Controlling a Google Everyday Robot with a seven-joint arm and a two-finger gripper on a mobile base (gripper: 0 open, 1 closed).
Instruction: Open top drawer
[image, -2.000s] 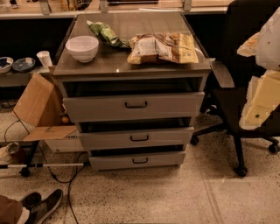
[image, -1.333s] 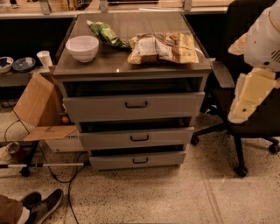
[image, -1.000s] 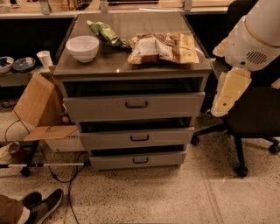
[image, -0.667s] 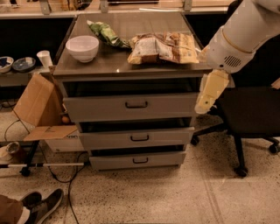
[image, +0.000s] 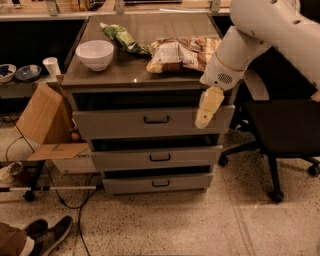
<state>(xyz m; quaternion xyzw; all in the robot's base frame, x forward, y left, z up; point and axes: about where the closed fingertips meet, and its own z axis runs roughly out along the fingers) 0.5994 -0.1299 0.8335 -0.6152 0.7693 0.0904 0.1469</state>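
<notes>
The top drawer (image: 115, 121) is the widest and tallest of three grey metal drawer fronts, with a small black loop handle (image: 156, 119) at its centre. It stands slightly out from the cabinet, with a dark gap above it. My gripper (image: 206, 116) hangs from the white arm at the right and points down in front of the drawer's right end, to the right of the handle. It holds nothing.
On the cabinet top (image: 150, 75) lie a white bowl (image: 94, 53), a green bag (image: 122, 38) and chip bags (image: 182, 51). A black office chair (image: 280, 125) stands at the right. A cardboard box (image: 47, 125), cables and shoes (image: 47, 235) are at the left.
The arm has swung in from the right edge toward the left, bringing the gripper in front of the top drawer's right end. The drawers have not moved.
</notes>
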